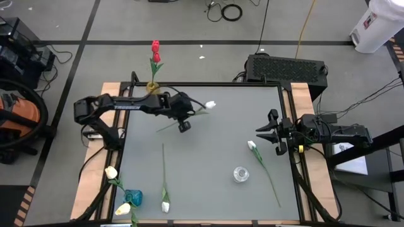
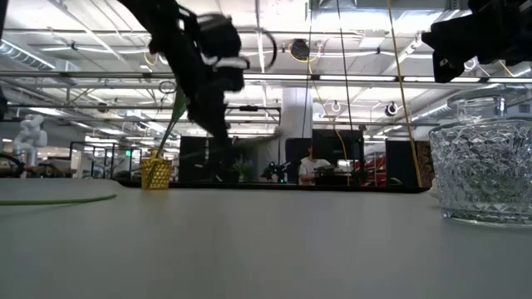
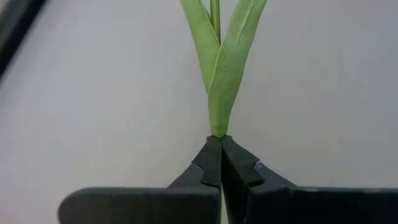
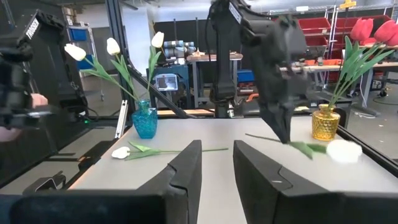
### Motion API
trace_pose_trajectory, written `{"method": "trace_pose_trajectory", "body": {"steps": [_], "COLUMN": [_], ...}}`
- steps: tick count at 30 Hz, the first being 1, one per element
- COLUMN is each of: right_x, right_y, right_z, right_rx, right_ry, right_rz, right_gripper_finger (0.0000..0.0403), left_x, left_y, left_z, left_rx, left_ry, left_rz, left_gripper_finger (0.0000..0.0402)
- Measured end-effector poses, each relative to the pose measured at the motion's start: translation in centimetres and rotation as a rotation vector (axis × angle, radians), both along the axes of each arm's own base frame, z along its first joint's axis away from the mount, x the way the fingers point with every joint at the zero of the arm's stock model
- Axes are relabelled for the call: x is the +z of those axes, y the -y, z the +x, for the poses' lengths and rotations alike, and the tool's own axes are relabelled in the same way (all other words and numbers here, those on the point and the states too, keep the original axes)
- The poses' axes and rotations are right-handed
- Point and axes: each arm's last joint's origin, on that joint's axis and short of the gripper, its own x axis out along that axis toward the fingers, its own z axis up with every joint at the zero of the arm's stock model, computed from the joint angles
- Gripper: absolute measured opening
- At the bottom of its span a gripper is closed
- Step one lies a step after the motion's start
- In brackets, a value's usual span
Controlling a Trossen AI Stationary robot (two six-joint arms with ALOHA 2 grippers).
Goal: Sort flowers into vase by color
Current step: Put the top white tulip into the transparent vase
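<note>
White tulip point(image 1: 210, 104) hangs above the table, its stem pinched tight in the left gripper point(image 1: 184, 126), near the gold vase point(image 1: 152, 87). It could slip out, because the stem is thin. The right gripper point(image 1: 276, 135) waits partly open, empty. I can read "TROSSEN" on an arm.

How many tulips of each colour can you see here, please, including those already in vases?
Red tulips: 2, both in the gold vase
White or cream tulips: 6 (3 in the blue vase, 2 lying on the table, 1 held by the left gripper)
Total: 8
</note>
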Motion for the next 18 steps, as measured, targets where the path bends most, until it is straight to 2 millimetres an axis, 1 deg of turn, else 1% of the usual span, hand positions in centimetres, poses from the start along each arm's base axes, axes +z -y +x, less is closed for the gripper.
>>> {"method": "trace_pose_trajectory", "body": {"steps": [8, 14, 18], "right_x": [0.0, -0.1, -0.1], "right_y": [0.0, 0.0, 0.0], "right_z": [0.0, 0.0, 0.0], "right_rx": [0.0, 0.0, 0.0], "right_ry": [-0.001, -0.001, -0.002], "right_rz": [0.0, 0.0, 0.0], "right_gripper_finger": [0.0084, 0.0084, 0.0084], "left_x": [3.3, 4.5, 4.5], "left_y": [2.7, 4.4, 5.0], "left_z": [0.5, 1.0, 1.1], "left_rx": [-0.125, -0.229, -0.27], "left_ry": [0.187, 0.273, 0.284], "left_rz": [0.081, 0.141, 0.125], "left_gripper_finger": [0.0, 0.0, 0.0]}}
